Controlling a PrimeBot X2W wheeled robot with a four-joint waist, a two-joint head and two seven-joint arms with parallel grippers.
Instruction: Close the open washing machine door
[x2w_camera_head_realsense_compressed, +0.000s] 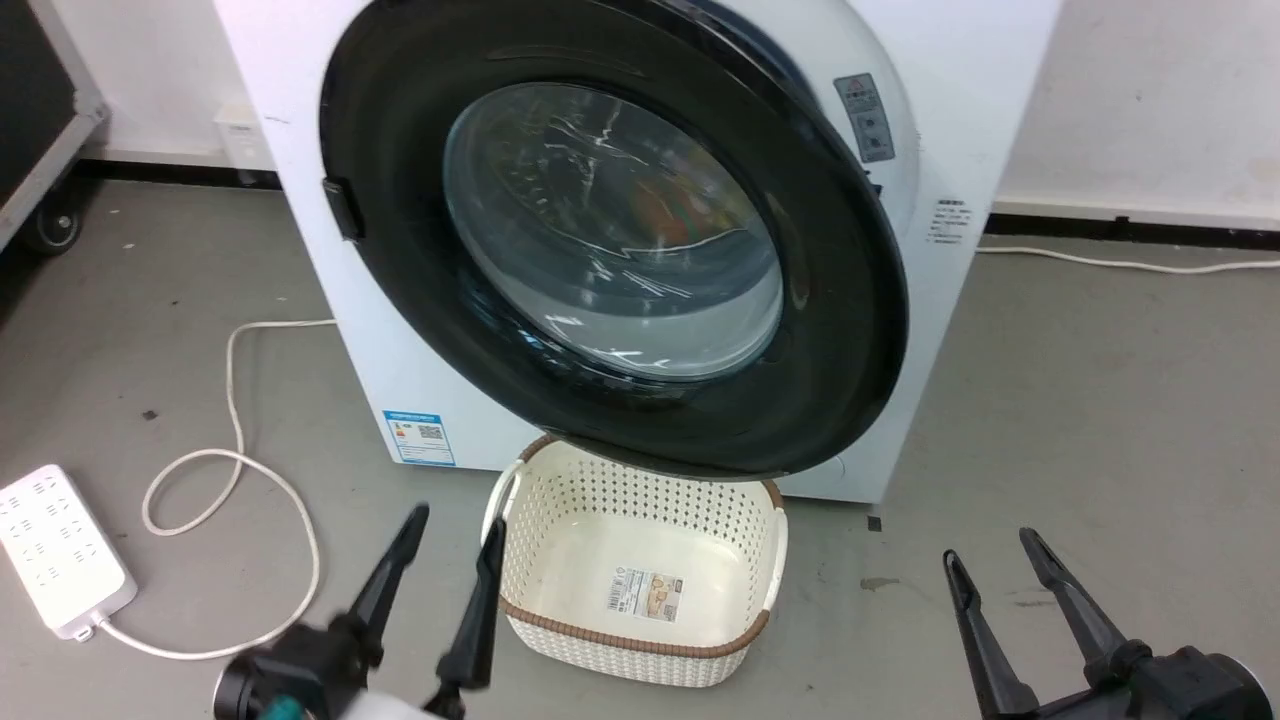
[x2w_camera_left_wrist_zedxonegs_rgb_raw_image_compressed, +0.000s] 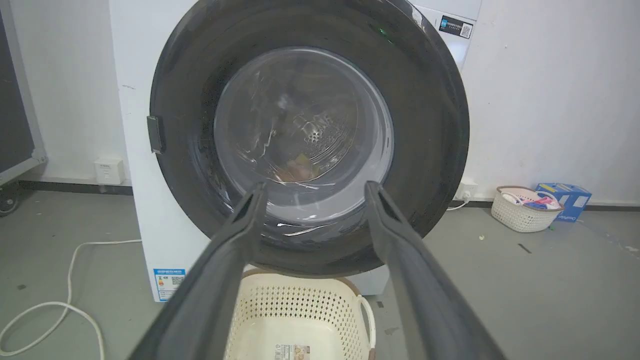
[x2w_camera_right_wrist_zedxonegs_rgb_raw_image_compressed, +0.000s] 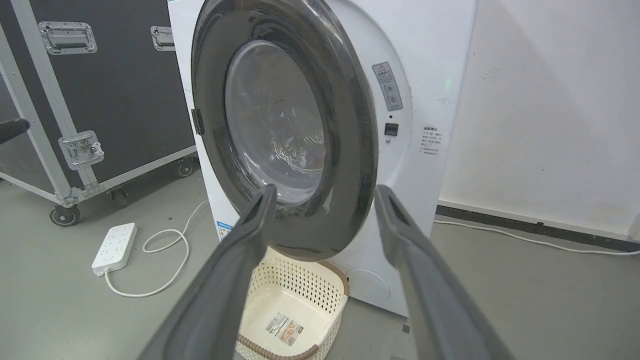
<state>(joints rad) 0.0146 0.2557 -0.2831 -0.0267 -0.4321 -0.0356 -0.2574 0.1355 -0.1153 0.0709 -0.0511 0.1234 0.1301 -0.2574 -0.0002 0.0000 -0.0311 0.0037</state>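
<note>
The washing machine is white and stands against the wall. Its round washing machine door, with a black rim and clear glass bowl, hangs on a hinge at its left and stands ajar. In the right wrist view the door has its right edge swung away from the white front, baring the latch slot. My left gripper is open, low and in front of the door, touching nothing. My right gripper is open too, off to the right. Each faces the door in its wrist view.
A cream perforated basket sits on the floor right under the door. A white power strip and looped cable lie at the left. A wheeled black flight case stands further left. A small basket rests by the wall.
</note>
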